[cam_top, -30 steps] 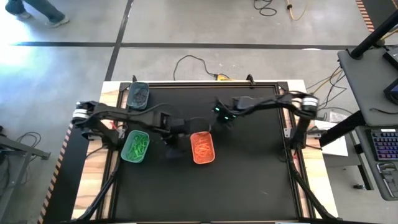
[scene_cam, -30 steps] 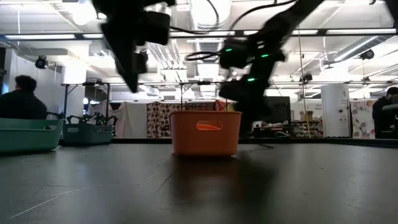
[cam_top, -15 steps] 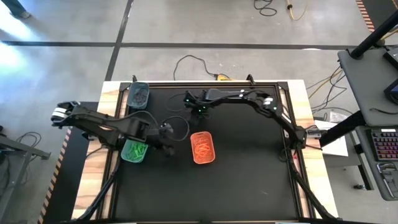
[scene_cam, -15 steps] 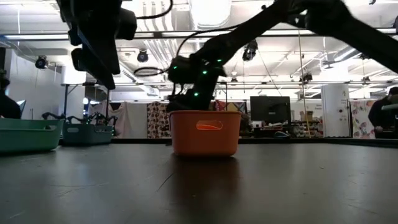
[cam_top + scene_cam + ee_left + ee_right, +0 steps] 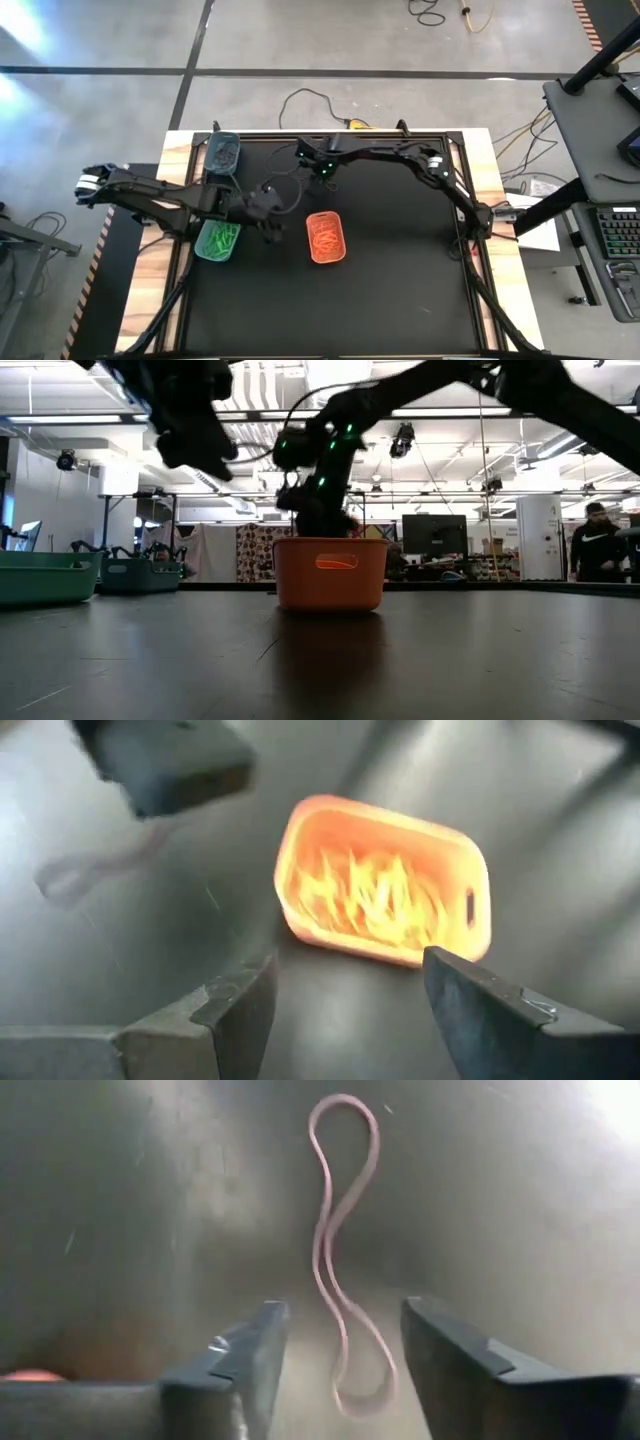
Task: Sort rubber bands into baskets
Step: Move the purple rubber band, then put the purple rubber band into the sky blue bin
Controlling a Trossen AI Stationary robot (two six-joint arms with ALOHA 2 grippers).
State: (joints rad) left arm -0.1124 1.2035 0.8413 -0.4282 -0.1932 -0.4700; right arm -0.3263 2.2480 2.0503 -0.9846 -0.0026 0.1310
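Observation:
An orange basket (image 5: pixel 326 236) full of orange rubber bands stands mid-table. A light green basket (image 5: pixel 218 240) with green bands is to its left, and a dark grey-teal basket (image 5: pixel 223 153) sits at the far left. One reddish rubber band (image 5: pixel 345 1280) lies twisted on the black table. My right gripper (image 5: pixel 345 1320) is open over it, a finger on either side of its near end, far of the orange basket (image 5: pixel 330 572). My left gripper (image 5: pixel 345 975) is open and holds nothing, between the green basket and the orange basket (image 5: pixel 385 905).
The black table top (image 5: pixel 400 280) lies bare to the right and near side of the baskets. A cable (image 5: pixel 300 100) trails off the far edge. In the low view, a person (image 5: pixel 597 540) stands in the room beyond the table.
My right gripper has swung from the middle of the table toward the far left, ending behind the orange basket. My left gripper has drawn back from the orange basket toward the table's left, near the green basket. The baskets have stayed put.

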